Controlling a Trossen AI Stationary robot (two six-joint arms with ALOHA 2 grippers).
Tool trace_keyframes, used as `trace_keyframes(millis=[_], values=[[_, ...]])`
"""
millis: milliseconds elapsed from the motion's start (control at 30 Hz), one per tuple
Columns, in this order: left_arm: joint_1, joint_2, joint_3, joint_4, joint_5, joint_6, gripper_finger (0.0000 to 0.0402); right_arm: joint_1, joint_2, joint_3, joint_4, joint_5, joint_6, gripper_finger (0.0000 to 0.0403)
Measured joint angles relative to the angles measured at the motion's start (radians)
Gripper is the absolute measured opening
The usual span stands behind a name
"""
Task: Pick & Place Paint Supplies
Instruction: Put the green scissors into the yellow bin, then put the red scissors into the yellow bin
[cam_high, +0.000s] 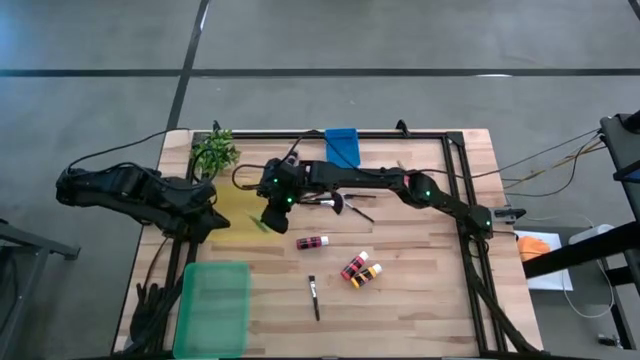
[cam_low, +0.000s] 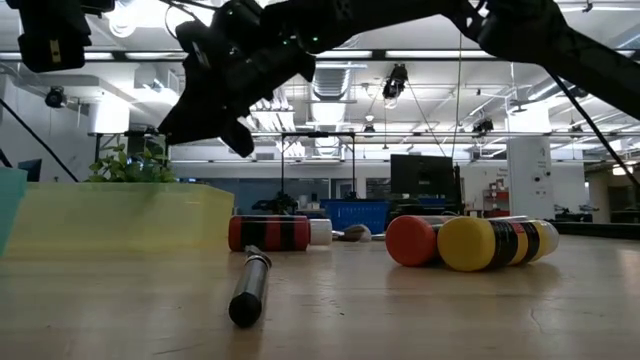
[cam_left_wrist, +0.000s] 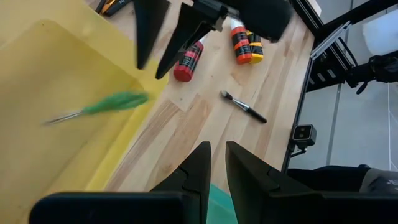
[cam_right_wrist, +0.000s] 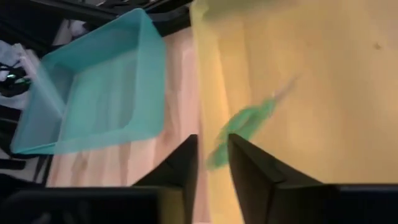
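Observation:
My right gripper (cam_high: 270, 217) hangs open above the yellow bin (cam_high: 232, 215). Green-handled scissors (cam_left_wrist: 112, 104) show blurred inside that bin, just below the open fingers and touching neither; in the right wrist view the scissors (cam_right_wrist: 245, 127) lie over the yellow floor. My left gripper (cam_high: 217, 218) waits at the bin's left edge, fingers a narrow gap apart (cam_left_wrist: 216, 163). On the wood lie a red-and-black bottle (cam_high: 312, 242), a red bottle (cam_high: 354, 266) beside an orange one (cam_high: 366, 275), and a dark brush (cam_high: 314, 297). More brushes and scissors (cam_high: 342, 203) lie under my right forearm.
A teal bin (cam_high: 212, 308) sits at the near left, a blue bin (cam_high: 342, 147) at the far edge, and a green potted plant (cam_high: 213, 150) at the far left corner. A black frame (cam_high: 465, 200) borders the table. Bare wood lies near right of the bottles.

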Motion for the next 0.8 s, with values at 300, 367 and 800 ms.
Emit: trace_keyframes(millis=[300,367,800], values=[[0.0,0.001,0.0,0.0,-0.008,0.01,0.0061,-0.049,-0.069,-0.001,-0.172,0.057,-0.005,0.0161],[0.0,0.002,0.0,0.0,-0.017,0.024,0.0061,-0.06,-0.114,0.0,-0.328,0.141,-0.008,0.0161],[0.001,0.018,0.0,0.059,-0.151,0.053,0.006,-0.059,-0.385,-0.311,-0.783,0.485,0.043,0.0162]])
